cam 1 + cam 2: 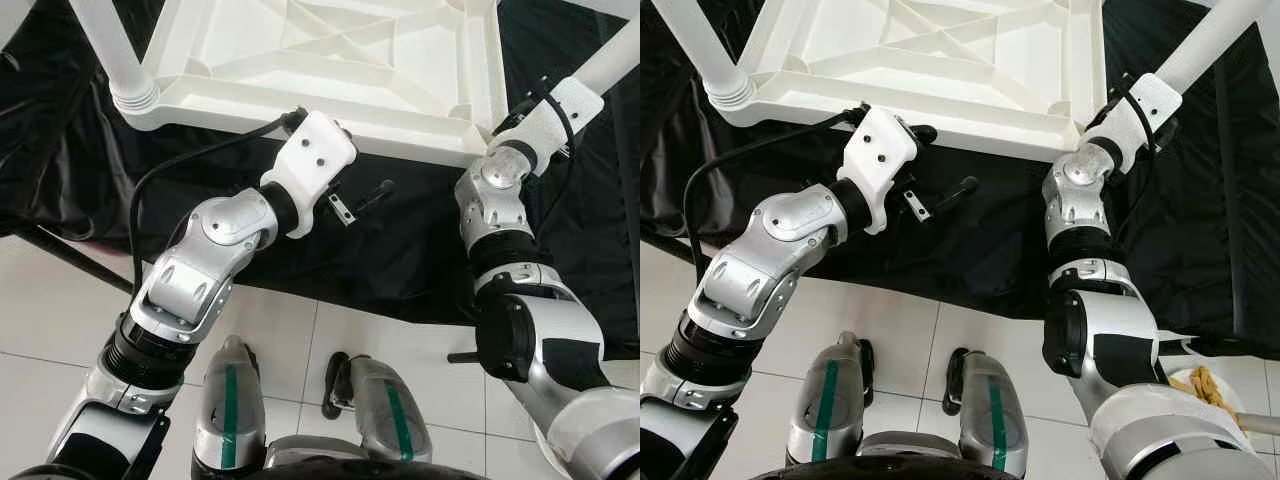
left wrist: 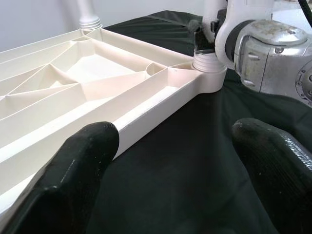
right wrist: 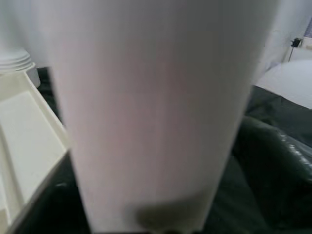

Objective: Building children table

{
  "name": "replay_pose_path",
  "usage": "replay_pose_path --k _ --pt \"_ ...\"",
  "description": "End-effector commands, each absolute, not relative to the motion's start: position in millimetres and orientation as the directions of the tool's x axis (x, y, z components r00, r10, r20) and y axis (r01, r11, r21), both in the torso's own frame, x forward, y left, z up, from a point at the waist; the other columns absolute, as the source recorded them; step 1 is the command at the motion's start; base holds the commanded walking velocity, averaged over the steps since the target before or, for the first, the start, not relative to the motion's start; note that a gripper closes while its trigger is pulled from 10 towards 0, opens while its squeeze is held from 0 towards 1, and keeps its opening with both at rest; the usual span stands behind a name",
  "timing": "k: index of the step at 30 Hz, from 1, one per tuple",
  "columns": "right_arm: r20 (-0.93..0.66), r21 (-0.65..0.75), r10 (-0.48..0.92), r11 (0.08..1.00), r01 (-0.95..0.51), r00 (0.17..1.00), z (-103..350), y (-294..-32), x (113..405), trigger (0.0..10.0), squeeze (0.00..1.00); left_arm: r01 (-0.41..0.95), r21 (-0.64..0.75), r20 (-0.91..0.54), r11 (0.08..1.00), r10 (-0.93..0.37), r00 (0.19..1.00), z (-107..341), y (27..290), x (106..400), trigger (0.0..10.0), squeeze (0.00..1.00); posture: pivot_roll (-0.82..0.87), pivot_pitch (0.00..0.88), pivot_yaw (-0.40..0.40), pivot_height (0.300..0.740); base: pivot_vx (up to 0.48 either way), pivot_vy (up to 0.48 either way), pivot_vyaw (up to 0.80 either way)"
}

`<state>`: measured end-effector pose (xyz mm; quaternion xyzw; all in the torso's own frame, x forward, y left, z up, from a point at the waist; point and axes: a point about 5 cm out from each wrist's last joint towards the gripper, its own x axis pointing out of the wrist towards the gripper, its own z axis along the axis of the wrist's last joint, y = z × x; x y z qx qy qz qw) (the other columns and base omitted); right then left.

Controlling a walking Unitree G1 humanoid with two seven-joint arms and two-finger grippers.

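Upturned white tabletop (image 1: pixel 330 60) with two fitted legs (image 1: pixel 695 45) visible.

Left tool (image 2: pixel 170 161) fingers spread wide; right arm (image 1: pixel 500 215) raised, wrist bent upward.

My right gripper (image 1: pixel 1118 100) hidden behind own wrist housing at upper right of frame; finger state unreadable. White table leg (image 3: pixel 151 112) blurred at close range in my right wrist view. Upturned tabletop (image 1: pixel 330 60) cut off by top edge.
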<state>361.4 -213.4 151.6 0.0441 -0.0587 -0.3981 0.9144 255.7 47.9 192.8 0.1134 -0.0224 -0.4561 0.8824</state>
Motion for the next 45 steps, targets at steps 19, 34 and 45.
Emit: replay_pose_path --k 19,34,45 --pt "0.082 0.146 -0.505 0.859 0.491 0.859 149.3 -217.9 367.6 10.0 0.0 0.815 0.211 -0.06 0.54 -0.825 0.562 195.1 43.2 253.4 10.0 0.0 0.1 0.08 -0.068 0.74 0.0 0.0 0.0" --pt "0.122 0.089 -0.205 0.977 0.195 0.971 148.4 -234.0 361.3 10.0 0.0 0.838 0.219 -0.081 0.501 -0.846 0.527 192.3 39.1 254.2 10.0 0.0 0.08 0.063 -0.052 0.74 0.0 0.0 0.0" --pt "0.149 0.034 -0.028 0.999 0.023 0.988 155.4 -260.8 349.0 10.0 0.0 0.851 0.138 -0.104 0.506 -0.847 0.521 182.9 37.5 252.2 10.0 0.0 0.07 0.054 -0.044 0.74 0.0 0.0 0.0"
